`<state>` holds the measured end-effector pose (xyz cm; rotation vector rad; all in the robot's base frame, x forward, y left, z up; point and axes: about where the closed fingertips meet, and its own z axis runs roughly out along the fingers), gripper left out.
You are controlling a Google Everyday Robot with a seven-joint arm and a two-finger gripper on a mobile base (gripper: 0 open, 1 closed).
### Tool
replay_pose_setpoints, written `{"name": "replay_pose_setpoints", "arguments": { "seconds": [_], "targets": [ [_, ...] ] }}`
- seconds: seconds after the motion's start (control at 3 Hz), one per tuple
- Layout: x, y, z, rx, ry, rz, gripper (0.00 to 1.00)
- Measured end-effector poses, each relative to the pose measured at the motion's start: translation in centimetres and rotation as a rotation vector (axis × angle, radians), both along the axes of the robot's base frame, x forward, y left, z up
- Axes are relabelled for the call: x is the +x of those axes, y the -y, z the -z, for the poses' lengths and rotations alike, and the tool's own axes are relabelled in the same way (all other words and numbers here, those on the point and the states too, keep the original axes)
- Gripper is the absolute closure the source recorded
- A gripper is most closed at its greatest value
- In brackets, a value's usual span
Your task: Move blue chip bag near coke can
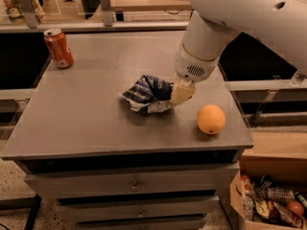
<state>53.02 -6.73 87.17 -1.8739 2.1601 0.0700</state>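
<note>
The blue chip bag (145, 94) lies crumpled in the middle of the grey table (86, 123). My gripper (181, 93) hangs from the white arm and is down at the bag's right edge, touching or overlapping it. The coke can (58, 48) stands upright at the table's far left corner, well away from the bag and the gripper.
A round orange fruit (210, 119) sits on the table to the right of the gripper, near the front right corner. An open cardboard box (268, 202) with packets stands on the floor at the lower right. A rail with posts (103, 6) runs behind the table.
</note>
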Motion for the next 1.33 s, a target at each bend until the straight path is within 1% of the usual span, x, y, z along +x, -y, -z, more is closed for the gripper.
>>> {"name": "replay_pose_setpoints", "arguments": {
  "seconds": [0.33, 0.67, 1.0, 1.33],
  "targets": [
    [-0.06, -0.02, -0.06, 0.000, 0.001, 0.000, 0.87],
    [-0.11, -0.04, -0.10, -0.001, 0.003, -0.001, 1.00],
    [-0.12, -0.04, -0.10, -0.001, 0.003, -0.001, 1.00],
    [0.09, 0.05, -0.79, 0.024, 0.005, -0.009, 1.00]
  ]
}}
